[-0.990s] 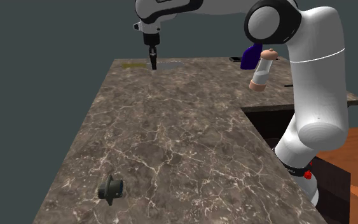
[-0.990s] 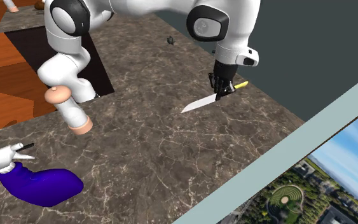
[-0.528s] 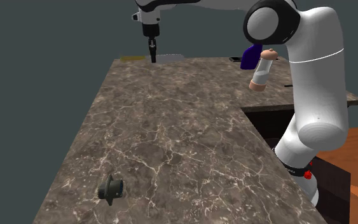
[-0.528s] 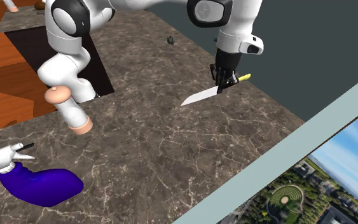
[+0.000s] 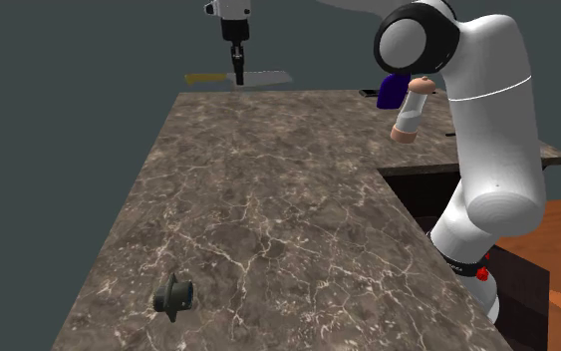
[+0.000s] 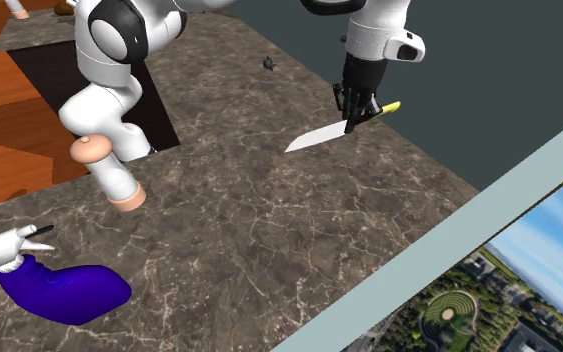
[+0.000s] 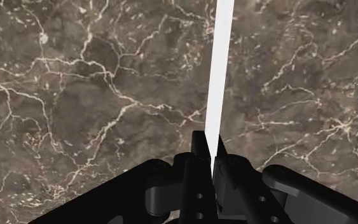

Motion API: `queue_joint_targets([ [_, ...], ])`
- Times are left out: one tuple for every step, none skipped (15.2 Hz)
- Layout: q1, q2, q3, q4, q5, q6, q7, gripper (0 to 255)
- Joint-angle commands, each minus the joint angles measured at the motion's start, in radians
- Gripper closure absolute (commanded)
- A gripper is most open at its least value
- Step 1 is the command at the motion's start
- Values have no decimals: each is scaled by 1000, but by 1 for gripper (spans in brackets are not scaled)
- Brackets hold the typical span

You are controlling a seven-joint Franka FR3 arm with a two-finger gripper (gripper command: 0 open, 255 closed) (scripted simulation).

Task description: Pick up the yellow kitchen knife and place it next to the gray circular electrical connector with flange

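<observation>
my jaws are clamped on the knife [image 5: 268, 77] near where the blade meets the yellow handle, holding it level above the far end of the marble surface [image 5: 298, 189]. the connector [image 5: 173, 297] lies well apart, at the near end. my hold is narrow (1 thin pinch), so on a long carry the blade could swivel or slip free, i judge.

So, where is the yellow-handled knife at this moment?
In the shoulder view the knife is clasped in the gripper, in the air above the far edge of the marbled counter, far from the grey connector at the near edge.
</observation>
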Motion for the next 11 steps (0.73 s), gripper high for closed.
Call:
queue_joint_targets([
  [12,-50,3,-68,-2,17,14,255],
  [25,-97,6,-141,-4,44,29,255],
  [37,-139,10,-206,-6,66,44,255],
  [49,-178,14,-265,-8,86,60,255],
  [60,-214,19,-318,-9,103,76,255],
  [72,-247,24,-368,-10,119,93,255],
  [83,-279,29,-414,-12,132,110,255],
  [94,-310,35,-457,-13,145,127,255],
  [105,-339,42,-497,-13,156,144,255],
  [115,-366,49,-535,-14,166,162,255],
  [126,-393,56,-570,-14,175,180,255],
])
